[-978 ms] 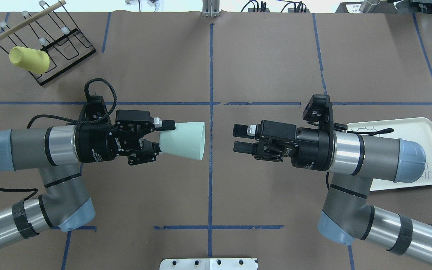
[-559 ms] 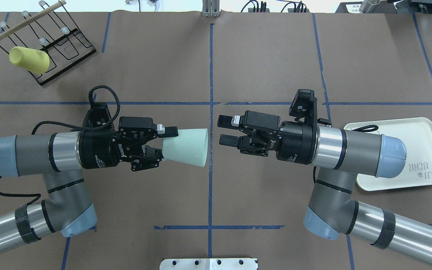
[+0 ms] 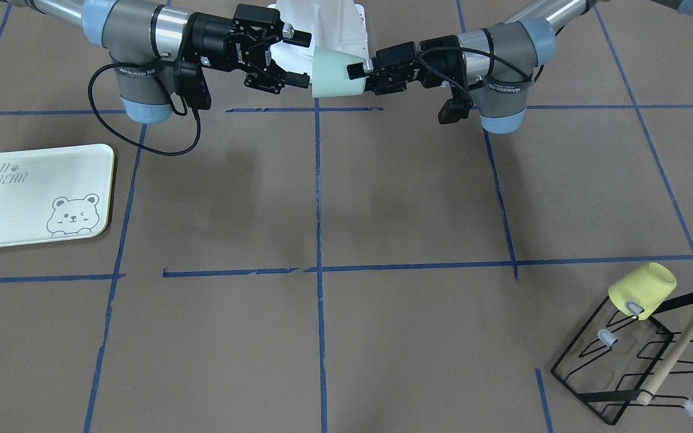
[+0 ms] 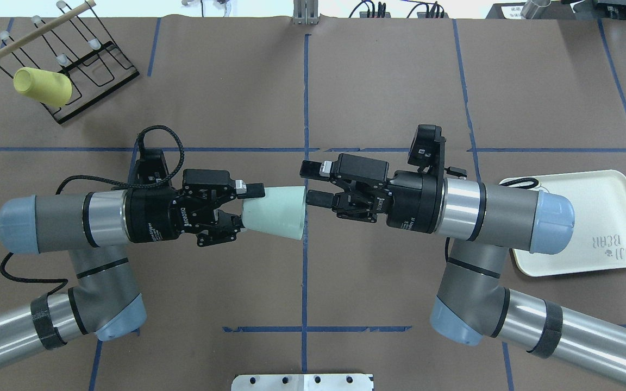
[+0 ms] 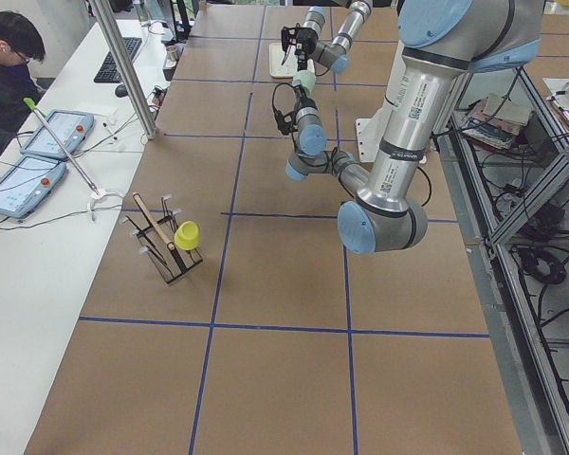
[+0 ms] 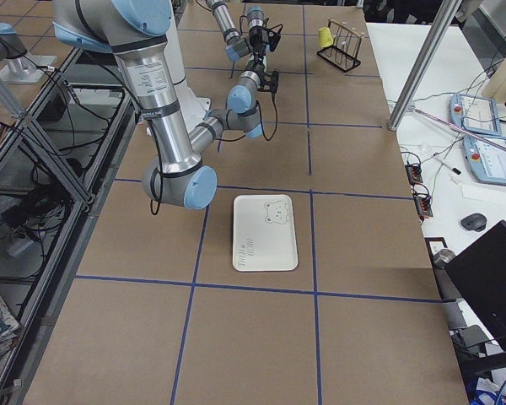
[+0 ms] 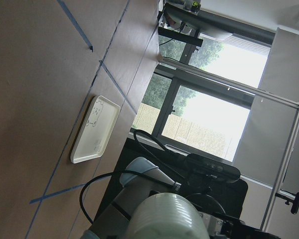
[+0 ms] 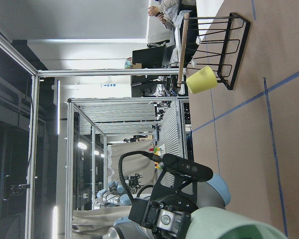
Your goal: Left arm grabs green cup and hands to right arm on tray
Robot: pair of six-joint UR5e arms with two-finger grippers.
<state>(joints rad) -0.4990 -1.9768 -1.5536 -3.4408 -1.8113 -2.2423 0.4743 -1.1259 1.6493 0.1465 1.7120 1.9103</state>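
Observation:
My left gripper (image 4: 248, 206) is shut on the base of the green cup (image 4: 277, 212) and holds it level above the table's middle, mouth toward the right arm. The cup also shows in the front view (image 3: 334, 72). My right gripper (image 4: 313, 183) is open, right at the cup's mouth. One finger is level with the rim's far side and the other is at the rim opening; they are not closed on it. In the front view the right gripper (image 3: 300, 59) is open beside the cup. The tray (image 4: 584, 195) lies flat at the right, partly under the right arm.
A black wire rack (image 4: 90, 65) stands at the far left corner with a yellow cup (image 4: 41, 86) hung on it. Blue tape lines cross the brown table. A metal plate (image 4: 302, 382) sits at the near edge.
Both arms moved toward each other. The left gripper carried the green cup right and slightly nearer; the open right gripper advanced left to the cup's mouth, uncovering more of the tray.

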